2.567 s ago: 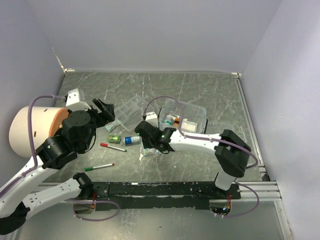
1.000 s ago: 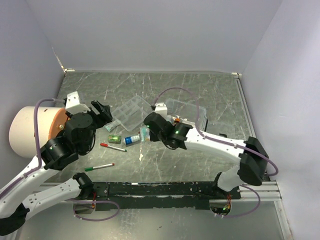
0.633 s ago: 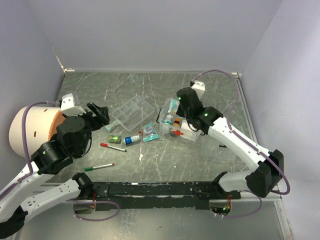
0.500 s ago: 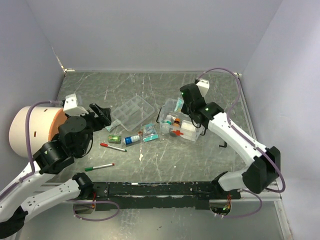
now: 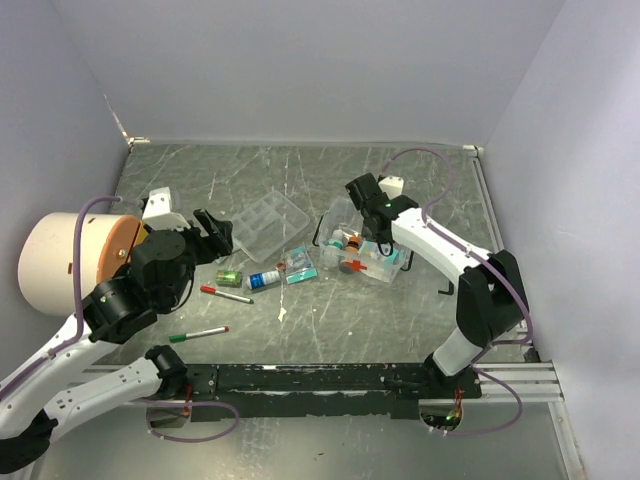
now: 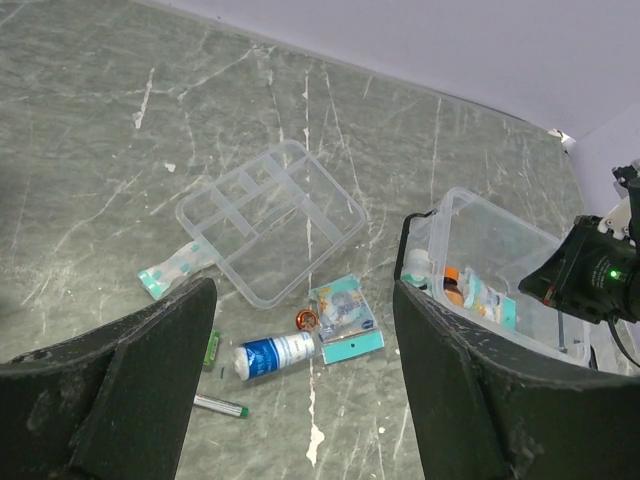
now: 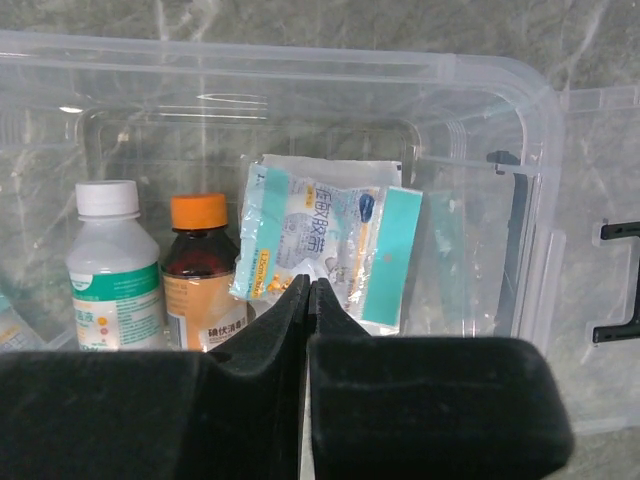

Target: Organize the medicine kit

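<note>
Right hand (image 7: 308, 292) reaches into the clear bin (image 7: 300, 58), right of centre in the overhead view. Its jaws are squeezed to a hairline on what looks to us like the lower edge of a teal-and-white sachet (image 7: 325, 245). The sachet sits mid-frame in the right wrist view, inside the bin. It is just beside an orange-capped bottle (image 7: 200, 265), w/ a white-capped bottle (image 7: 108, 272) at far left. Left hand (image 6: 300, 295) hovers wide open, holding nothing, above the loose items at centre-left of the worktop (image 5: 300, 170).

We judge the sachet light, thin and floppy, prob. slick film that folds or slides if nipped by a corner. An edge pinch w/ firm closure suits it, and crushing looks a minor worry. A second sachet (image 6: 345, 320) lies flat on the worktop and should be harder to take, w/ little to get under, so we'd go for an edge. The blue-label bottle (image 6: 275, 353) next to it lies on its side. It is rigid and likely to roll, so we'd grip it across the body.

Only the right wrist cam shows the jaw seam & the bin's contents close up; in the overhead the arm covers part of them. The left wrist cam gives the divided tray (image 6: 270, 220) in detail. Only the overhead takes in both the red pen (image 5: 225, 294) and the green pen (image 5: 198, 333), lower left.
</note>
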Robot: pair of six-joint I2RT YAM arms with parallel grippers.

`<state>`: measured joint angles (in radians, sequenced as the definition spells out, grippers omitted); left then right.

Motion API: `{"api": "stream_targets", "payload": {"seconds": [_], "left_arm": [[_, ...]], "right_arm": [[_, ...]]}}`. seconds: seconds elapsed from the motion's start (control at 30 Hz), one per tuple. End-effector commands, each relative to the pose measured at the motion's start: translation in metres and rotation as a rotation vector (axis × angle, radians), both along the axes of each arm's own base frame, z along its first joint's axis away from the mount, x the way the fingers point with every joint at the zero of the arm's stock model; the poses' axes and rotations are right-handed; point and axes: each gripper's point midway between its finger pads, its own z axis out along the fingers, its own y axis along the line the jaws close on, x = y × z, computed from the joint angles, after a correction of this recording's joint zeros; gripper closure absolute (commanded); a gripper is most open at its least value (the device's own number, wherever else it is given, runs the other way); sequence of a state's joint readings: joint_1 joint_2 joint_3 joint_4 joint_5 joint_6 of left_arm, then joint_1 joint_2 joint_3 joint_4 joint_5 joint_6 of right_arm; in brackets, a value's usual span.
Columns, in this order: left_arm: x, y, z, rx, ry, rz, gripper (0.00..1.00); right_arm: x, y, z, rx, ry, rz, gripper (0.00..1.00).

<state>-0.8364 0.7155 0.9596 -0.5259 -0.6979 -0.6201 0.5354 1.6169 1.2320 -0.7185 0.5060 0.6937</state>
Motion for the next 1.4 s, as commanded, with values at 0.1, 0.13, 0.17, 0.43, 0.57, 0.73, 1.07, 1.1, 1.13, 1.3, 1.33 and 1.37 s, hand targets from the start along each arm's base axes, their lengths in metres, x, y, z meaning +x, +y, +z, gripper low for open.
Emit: {"api": "stream_targets", "payload": {"seconds": [0.1, 0.13, 0.17, 0.43, 0.57, 0.73, 1.07, 1.1, 1.13, 1.3, 1.33, 1.37], "left_arm": [[0.001, -0.003, 0.000, -0.013, -0.006, -0.012, 0.18], [0.001, -0.004, 0.000, -0.013, -0.005, -0.014, 0.18], [0.001, -0.004, 0.000, -0.014, -0.006, -0.017, 0.18], [0.002, -0.007, -0.003, -0.011, 0.003, -0.020, 0.17], [0.002, -0.007, -0.005, -0.006, 0.007, -0.020, 0.17], [0.003, -0.007, -0.007, 0.003, 0.013, -0.014, 0.17], [0.005, -0.010, -0.012, 0.006, 0.025, -0.017, 0.17], [0.005, -0.011, -0.012, 0.006, 0.026, -0.019, 0.17], [0.006, -0.011, -0.013, 0.008, 0.028, -0.020, 0.17], [0.006, -0.011, -0.013, 0.008, 0.029, -0.017, 0.17], [0.006, -0.012, -0.014, 0.007, 0.031, -0.020, 0.17], [0.006, -0.012, -0.014, 0.009, 0.031, -0.021, 0.17]], "right_arm": [[-0.009, -0.014, -0.018, -0.054, 0.059, -0.009, 1.00], [-0.008, -0.014, -0.018, -0.055, 0.057, -0.006, 1.00], [-0.007, -0.013, -0.016, -0.052, 0.052, 0.001, 1.00], [0.021, -0.004, -0.024, -0.045, -0.024, 0.055, 0.75], [0.038, -0.005, -0.039, -0.060, -0.058, 0.046, 0.72], [0.047, -0.007, -0.054, -0.085, -0.074, 0.009, 0.75], [0.026, -0.016, -0.080, -0.099, 0.001, -0.027, 0.80], [0.023, -0.016, -0.083, -0.092, 0.011, -0.029, 0.80], [0.019, -0.016, -0.084, -0.082, 0.022, -0.031, 0.80], [0.005, -0.014, -0.079, -0.027, 0.037, -0.047, 0.80], [0.003, -0.014, -0.074, -0.017, 0.032, -0.052, 0.80], [0.003, -0.014, -0.070, -0.009, 0.024, -0.055, 0.80]]}}
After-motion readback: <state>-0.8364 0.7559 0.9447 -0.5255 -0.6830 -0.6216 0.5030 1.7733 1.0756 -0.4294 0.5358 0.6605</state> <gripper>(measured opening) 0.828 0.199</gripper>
